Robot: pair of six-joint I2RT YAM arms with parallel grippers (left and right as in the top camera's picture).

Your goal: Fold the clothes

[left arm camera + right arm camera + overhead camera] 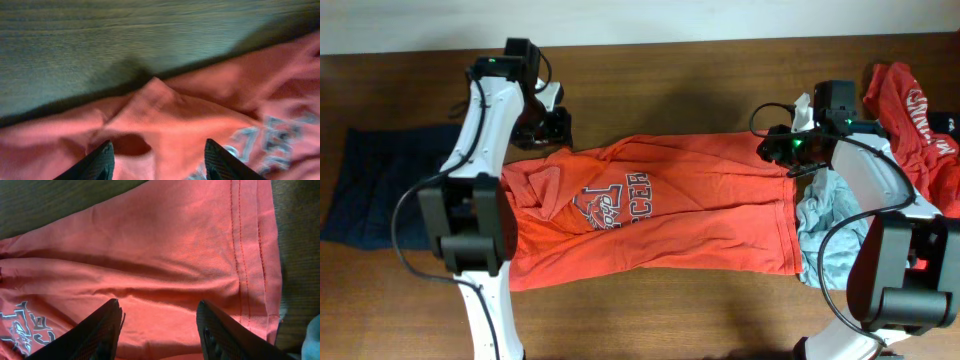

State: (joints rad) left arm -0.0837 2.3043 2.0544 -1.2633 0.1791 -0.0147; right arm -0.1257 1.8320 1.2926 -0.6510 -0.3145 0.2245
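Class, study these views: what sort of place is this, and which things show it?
Probably a robotics lab bench: left arm and right arm at a wooden table, an orange T-shirt laid out, a navy garment waiting beside.

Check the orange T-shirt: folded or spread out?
Spread out: orange T-shirt lies full length on the table, chest print up, rumpled near the left gripper.

Poised at opposite ends of orange-red T-shirt, with black two-finger left gripper and right gripper parted, empty.
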